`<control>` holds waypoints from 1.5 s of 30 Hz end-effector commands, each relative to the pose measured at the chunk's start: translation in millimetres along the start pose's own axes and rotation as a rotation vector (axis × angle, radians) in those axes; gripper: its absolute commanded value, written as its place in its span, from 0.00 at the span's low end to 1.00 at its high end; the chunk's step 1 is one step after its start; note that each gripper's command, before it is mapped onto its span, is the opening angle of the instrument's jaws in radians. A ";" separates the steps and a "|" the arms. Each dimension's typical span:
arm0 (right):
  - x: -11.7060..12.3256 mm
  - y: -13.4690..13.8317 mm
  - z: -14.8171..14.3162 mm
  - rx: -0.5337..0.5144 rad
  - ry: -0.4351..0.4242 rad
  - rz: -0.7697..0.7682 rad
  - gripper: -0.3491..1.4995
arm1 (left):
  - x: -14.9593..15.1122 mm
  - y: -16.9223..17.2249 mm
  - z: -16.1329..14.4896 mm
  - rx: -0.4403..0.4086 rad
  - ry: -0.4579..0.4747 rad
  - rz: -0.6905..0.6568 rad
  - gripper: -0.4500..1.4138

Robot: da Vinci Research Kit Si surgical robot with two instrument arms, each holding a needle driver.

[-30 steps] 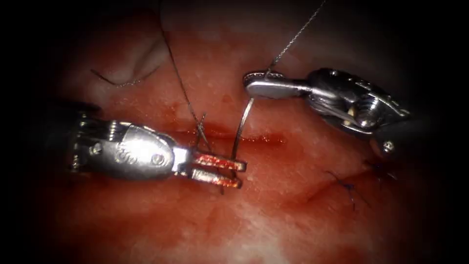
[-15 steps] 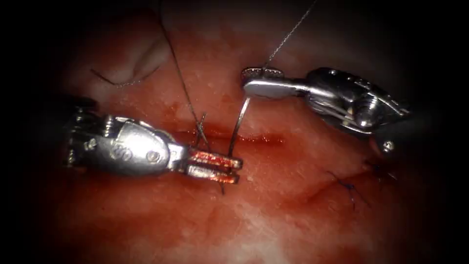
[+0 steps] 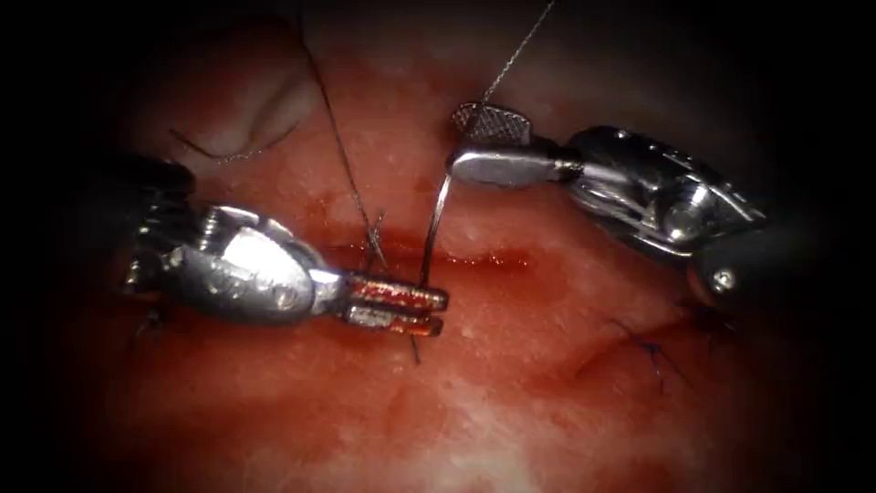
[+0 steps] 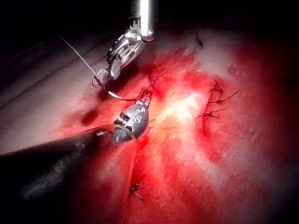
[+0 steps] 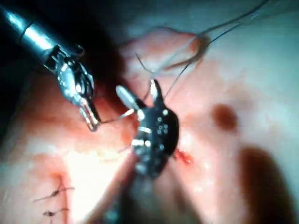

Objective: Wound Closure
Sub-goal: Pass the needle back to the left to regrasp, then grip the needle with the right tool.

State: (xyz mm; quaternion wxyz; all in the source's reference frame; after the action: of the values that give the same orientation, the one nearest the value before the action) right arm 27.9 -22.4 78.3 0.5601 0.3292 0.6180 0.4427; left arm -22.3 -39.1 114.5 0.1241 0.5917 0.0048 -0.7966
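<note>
Left tool (image 3: 422,309) grips the needle (image 3: 432,230) near its tip — right tool (image 3: 484,141), jaws parted, lets its tail go.

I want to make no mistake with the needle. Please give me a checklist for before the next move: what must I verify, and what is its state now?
1. Left end effector holds the needle: ok, its jaws are shut on it near the tip, over the cut.
2. Right end effector lets the needle go: ok, its jaws are open, but the needle's thread end lies between them.
3. Needle out of the tissue: cannot tell, the left jaws hide the tip.
4. Thread runs free: ok, it rises straight from the needle.
5. Knotted stitch left of the needle is in place: ok.
</note>
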 end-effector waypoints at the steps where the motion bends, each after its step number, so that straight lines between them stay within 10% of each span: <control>1: -0.8 0.4 0.6 0.000 0.000 -0.001 0.62 | -0.1 0.1 0.5 0.000 0.010 0.008 0.00; 16: -1.0 0.7 0.5 0.007 -0.004 0.001 0.81 | 1.7 0.6 0.0 -0.016 0.100 0.072 0.00; 40: -2.2 0.6 0.5 0.099 0.003 0.066 0.53 | 2.3 0.4 -0.4 -0.033 0.140 0.125 0.00; 45: -2.1 0.6 0.5 0.101 0.002 0.067 0.32 | 2.3 0.4 -0.4 -0.033 0.144 0.125 0.00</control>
State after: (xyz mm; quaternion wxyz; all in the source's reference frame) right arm 28.2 -23.8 79.4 0.5255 0.3795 0.6281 0.4305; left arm -22.0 -39.8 111.7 0.1824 0.6441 -0.0101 -0.7428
